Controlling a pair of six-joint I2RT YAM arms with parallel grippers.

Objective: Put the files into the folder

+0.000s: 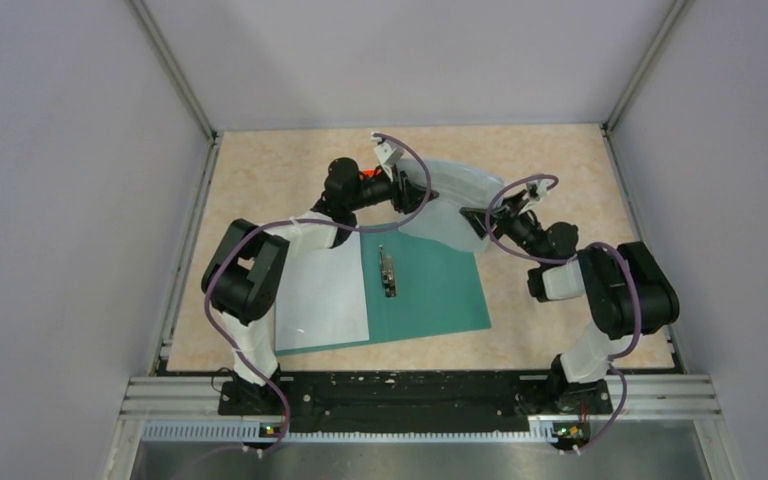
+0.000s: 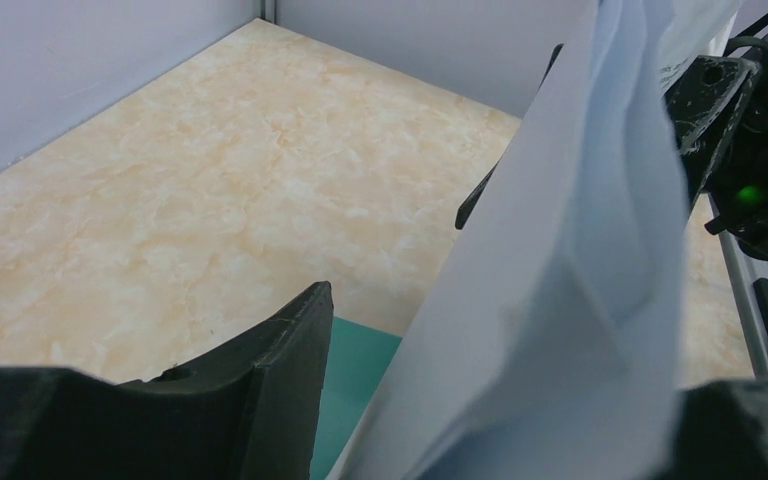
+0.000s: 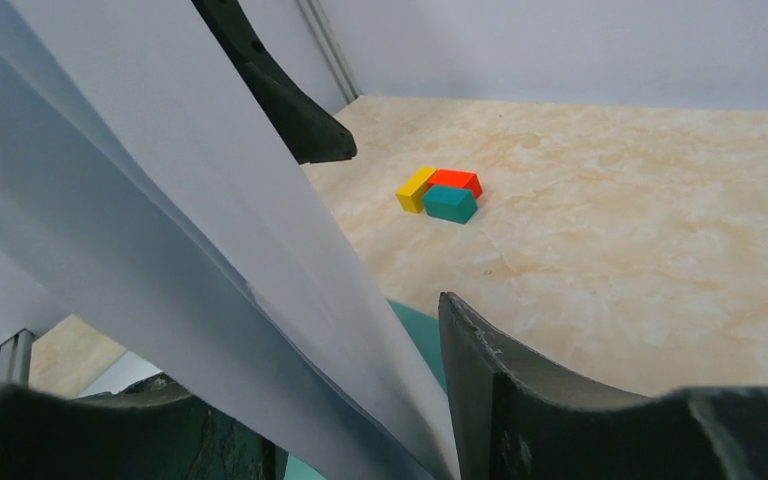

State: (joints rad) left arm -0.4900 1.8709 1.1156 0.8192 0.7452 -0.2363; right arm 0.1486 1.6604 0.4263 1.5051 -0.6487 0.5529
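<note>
Blocks point(image 3: 440, 193) in right wrist view; a bit of the red one in top external view too.

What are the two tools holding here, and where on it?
Both hold the white paper sheets, lifted above the open folder: left tool at their left edge, right tool at their right edge.

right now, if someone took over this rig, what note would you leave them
Left gripper: half open on the files, holding their left side, lifted at the far edge of the table.
Right gripper: half open on the files too, on their right side.
The sheets sag between the two arms, above the far end of the folder.
Folder lies open and flat; one white sheet rests on its left half, clip at the spine.
Done: files lifted.
Left: lower them into the folder and release.
</note>
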